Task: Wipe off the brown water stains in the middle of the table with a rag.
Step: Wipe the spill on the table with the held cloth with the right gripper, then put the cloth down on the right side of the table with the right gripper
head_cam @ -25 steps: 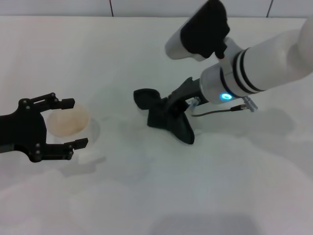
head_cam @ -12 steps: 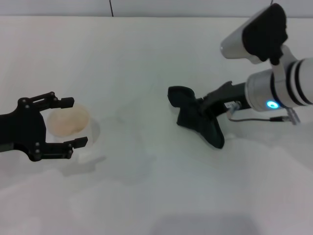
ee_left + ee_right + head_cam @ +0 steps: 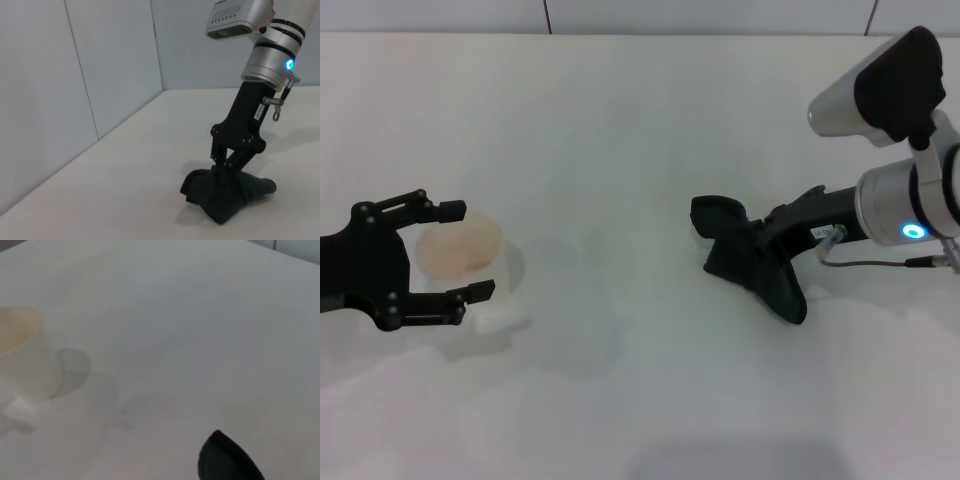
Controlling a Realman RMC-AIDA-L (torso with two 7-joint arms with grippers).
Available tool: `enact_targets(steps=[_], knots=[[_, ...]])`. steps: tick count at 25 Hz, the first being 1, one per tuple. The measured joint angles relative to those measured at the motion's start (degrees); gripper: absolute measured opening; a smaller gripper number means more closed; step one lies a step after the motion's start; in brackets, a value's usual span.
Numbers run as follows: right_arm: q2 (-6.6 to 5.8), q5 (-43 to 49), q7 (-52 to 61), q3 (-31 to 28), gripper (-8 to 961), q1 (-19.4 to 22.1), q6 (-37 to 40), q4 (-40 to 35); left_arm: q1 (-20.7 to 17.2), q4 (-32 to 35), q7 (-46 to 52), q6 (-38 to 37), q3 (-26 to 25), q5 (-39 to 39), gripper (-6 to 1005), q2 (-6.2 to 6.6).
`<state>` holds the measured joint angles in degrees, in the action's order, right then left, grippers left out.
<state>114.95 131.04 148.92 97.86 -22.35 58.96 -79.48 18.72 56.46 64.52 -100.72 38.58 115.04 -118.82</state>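
Rag (image 3: 750,262) — dark, crumpled — sits clenched in right gripper (image 3: 768,243); left gripper (image 3: 455,250) spread wide.

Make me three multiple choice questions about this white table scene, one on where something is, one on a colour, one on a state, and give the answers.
1. Where does the translucent plastic cup with brownish liquid stand?
A. Between the open fingers of the black left gripper
B. Under the right arm
C. On top of the rag

2. What colour is the crumpled cloth rag?
A. White
B. Black
C. Orange

3. What state is the black right gripper in?
A. Open above the cup
B. Shut on nothing
C. Shut on the rag, which touches the white table

Answers:
1. A, the head view shows the cup between the two black fingers at the left.
2. B, it looks black in the head and left wrist views.
3. C, the left wrist view shows the fingers pinching the top of the rag, which rests on the tabletop.
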Motion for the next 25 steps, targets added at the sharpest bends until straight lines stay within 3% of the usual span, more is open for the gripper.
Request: enact_targets(steps=[9, 12, 20, 23, 25], knots=[[0.10, -0.03, -1.17, -2.52, 136, 0.66, 0.93, 0.42, 0.00, 0.13, 0.08, 0.00, 0.00, -0.01, 893, 0.00], [0.16, -0.31, -2.84, -3.26, 250, 1.44, 1.39, 0.28, 0.00, 0.14, 0.10, 0.00, 0.00, -0.02, 893, 0.00], [0.09, -1.89, -6.85, -5.53, 412, 3.44, 2.01, -2.32, 0.00, 0.85, 0.80, -0.02, -0.06, -0.70, 893, 0.00], [0.10, -5.21, -10.23, -7.64, 473, 4.35, 2.14, -2.46, -0.05, 1.04, 0.83, -0.09, -0.72, -0.73, 894, 0.00], [0.07, -8.79, -14.61, -9.20, 565, 5.28, 2.38, -2.35, -0.08, 1.04, 0.83, -0.32, -1.62, -0.95, 894, 0.00]])
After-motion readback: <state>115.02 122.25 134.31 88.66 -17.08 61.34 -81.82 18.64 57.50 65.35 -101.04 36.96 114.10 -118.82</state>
